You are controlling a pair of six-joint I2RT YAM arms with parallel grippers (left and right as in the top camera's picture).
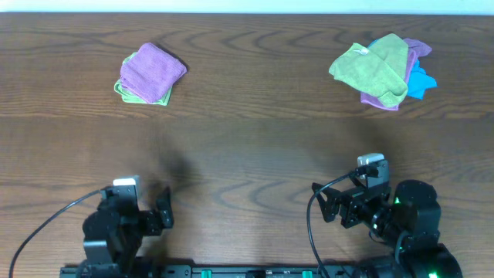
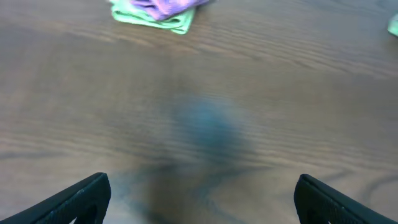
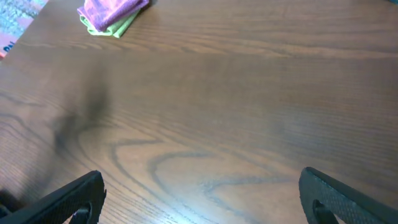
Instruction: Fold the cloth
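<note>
The lilac-purple cloth lies folded at the far left of the table, on top of a lime-green cloth. It also shows at the top of the left wrist view and the right wrist view. My left gripper is open and empty near the front edge, far from the cloth; its fingertips show in the left wrist view. My right gripper is open and empty at the front right, and its fingertips show in its own view.
A bunched pile of green, purple and blue cloths sits at the far right. Brown wooden table spans the view. A patterned item shows at the right wrist view's top left corner.
</note>
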